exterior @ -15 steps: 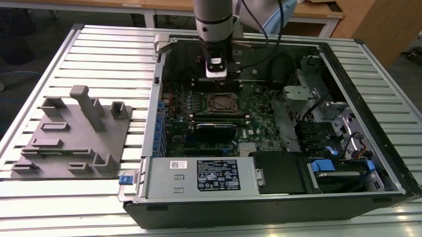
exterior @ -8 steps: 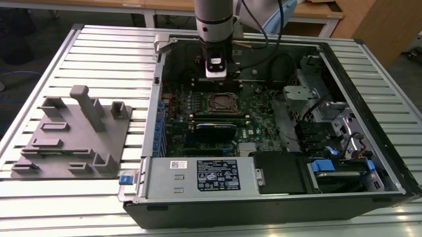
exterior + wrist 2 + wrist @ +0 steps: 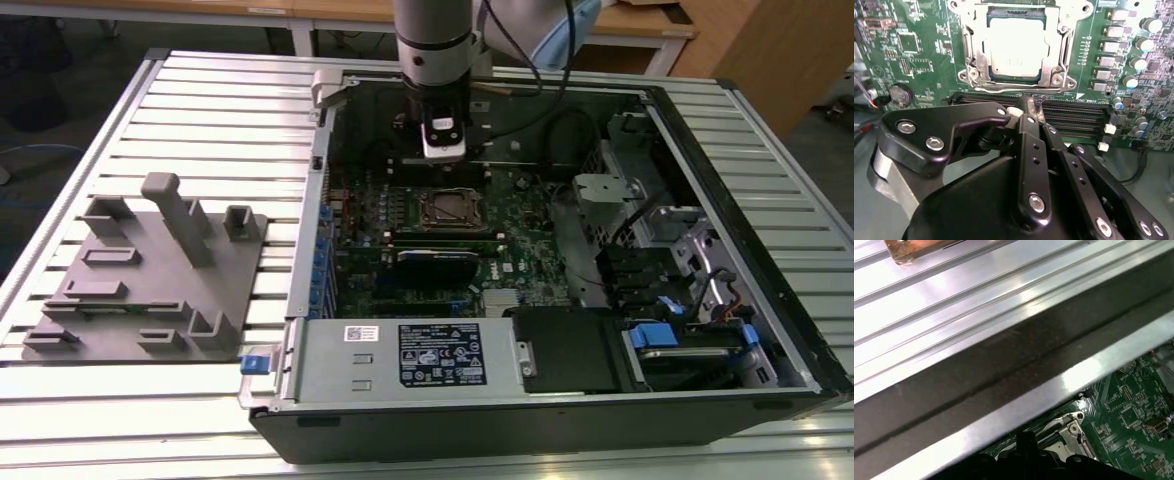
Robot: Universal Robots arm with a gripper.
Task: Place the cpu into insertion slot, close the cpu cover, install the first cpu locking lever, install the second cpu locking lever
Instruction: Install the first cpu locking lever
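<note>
Sitting on a ribbed metal table (image 3: 200, 90), an open computer case (image 3: 747, 180) holds the green motherboard (image 3: 521, 215) flat inside, with a grey fixture block (image 3: 147, 270) on the table toward the exterior view's left, well apart from the case. Arm comes down into the case near its far wall, gripper (image 3: 445, 160) hanging just above the board and just beyond the insertion slot (image 3: 451, 208). Second wrist view: the cpu (image 3: 1016, 49) already lies in the slot, silver top showing through the window of the cpu cover (image 3: 1059, 37), which looks folded down over it. Gripper (image 3: 1026, 102) fingers look pressed together at the tips with nothing between them, tips over the long memory slots (image 3: 1074, 117) just beside the socket's near edge. A thin wire lever (image 3: 1004, 89) runs along that socket edge, close to the fingertips; whether it is hooked under its catch, cannot tell. First wrist view shows the case rim (image 3: 1019, 355) and a socket corner (image 3: 1069, 425). Risks, as judgement: tips so near the board could scrape the memory slots or small parts if they drop off target; a push that slips off the thin springy lever could let it snap back; pressing a cover not fully seated could stress the cpu or socket pins.
</note>
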